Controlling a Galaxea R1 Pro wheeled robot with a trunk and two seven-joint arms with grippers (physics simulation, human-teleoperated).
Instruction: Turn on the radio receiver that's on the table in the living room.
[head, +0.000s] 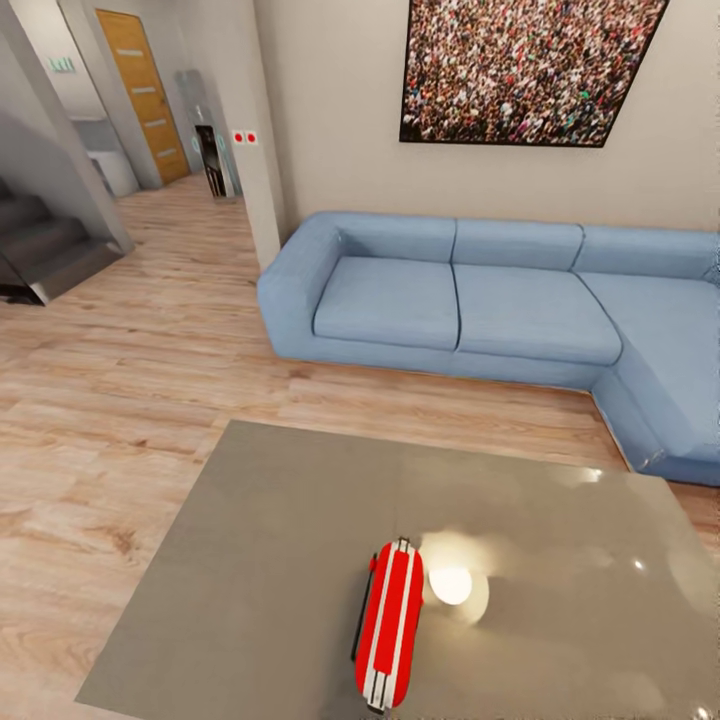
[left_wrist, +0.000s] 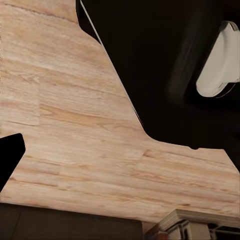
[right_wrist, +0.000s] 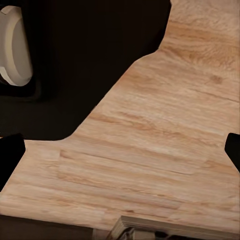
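So from the head view, the radio receiver sits on the table toward the near edge, roughly centred in front of the robot, with its long axis running almost straight away from the camera and tilted a bit. Neither arm looks clearly nearer, I'd guess. There's plenty of bare tabletop all around it, and the blue sofa is well back across the wood floor. In the left wrist view the camera looks down at floor and the robot's dark base; one dark fingertip pokes in, so I can't tell the claw's spread. In the right wrist view, fingertips sit at both edges, so that claw looks spread wide, holding nothing.
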